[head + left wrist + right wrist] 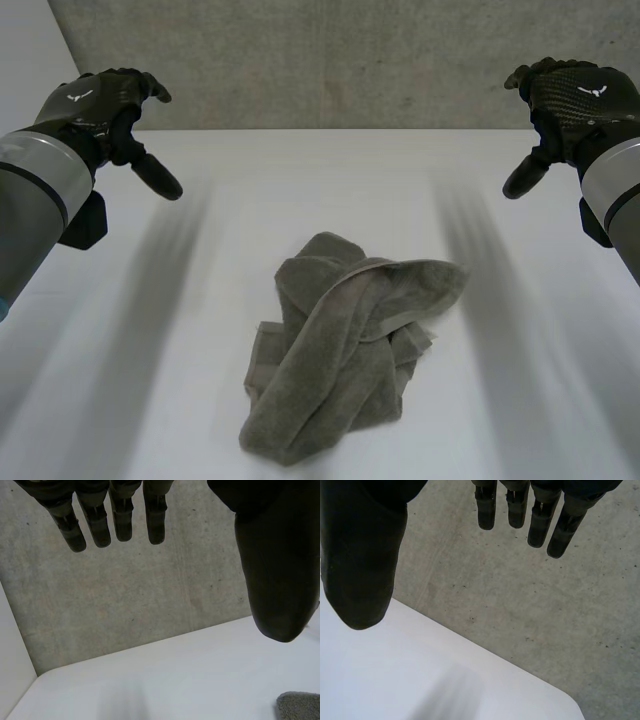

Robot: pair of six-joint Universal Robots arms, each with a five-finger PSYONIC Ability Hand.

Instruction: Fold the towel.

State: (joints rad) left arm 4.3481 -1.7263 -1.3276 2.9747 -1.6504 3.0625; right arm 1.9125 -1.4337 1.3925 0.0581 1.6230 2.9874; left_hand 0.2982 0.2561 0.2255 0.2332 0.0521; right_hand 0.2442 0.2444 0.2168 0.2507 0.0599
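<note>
The white worktop (300, 170) carried one item only, w/ a grey concrete wall (340, 60) behind its far edge. The crumpled grey terry towel (340, 360) lay in a heap about midway btwn the left and right edges, closer to the near edge than the far one. It was bunched and twisted. A thick roll ran diagonally across the pile, a rounded flap stuck out toward the right edge, and a flatter layer w/ a hemmed border showed underneath on the left-edge side. There was no straight fold line and no squared corner anywhere.

The grey left arm (35, 190) came in over the left edge and the grey right arm (615, 190) over the right edge, both raised off the surface.

The black left hand (100, 110) hung above the far left corner area and the black right hand (570, 95) above the far right corner area. Each was well apart from the cloth and touched nothing.

In the left wrist view its fingers (120, 515) were straight and slightly apart, thumb spread wide, w/ nothing held. A bit of towel showed off past the thumb, not near it. The right hand's fingers (540, 515) looked the same: straight, spaced, thumb out to the side, empty.

Judged progress: approx. nil. No fold was made and the cloth wasn't even laid flat. Left to do, prob.: reach in, find corners or a hem, spread the heap out, then fold edge to edge.
</note>
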